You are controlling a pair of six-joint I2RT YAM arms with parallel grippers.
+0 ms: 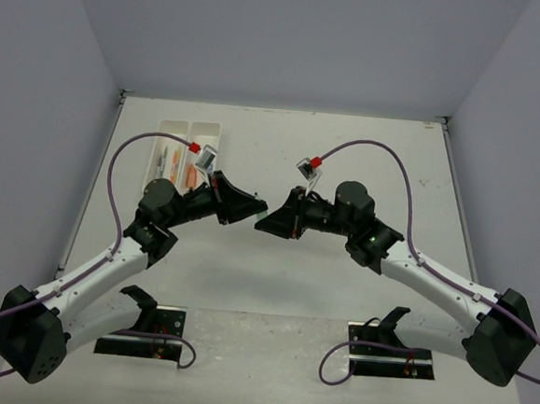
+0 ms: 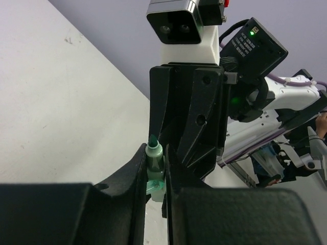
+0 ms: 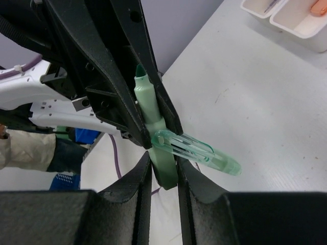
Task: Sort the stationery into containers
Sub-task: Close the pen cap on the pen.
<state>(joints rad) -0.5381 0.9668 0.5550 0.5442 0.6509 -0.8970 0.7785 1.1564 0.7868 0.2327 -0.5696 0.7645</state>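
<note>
Clamps the green marker [image 3: 145, 97] mid-air with both left gripper [image 2: 155, 153] and right gripper [image 3: 163, 163], over the table [image 1: 349, 152], well apart from the white trays [image 1: 164, 123]. Risks a drop or twist on uneven release, or snagging the jutting clear cap [image 3: 204, 153].

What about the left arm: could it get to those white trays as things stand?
Probably yes, though not freely. The white trays lie close beyond the left gripper, on its own side. But its jaws are shut on the green marker, which the right gripper pinches too, so one must release first.
</note>
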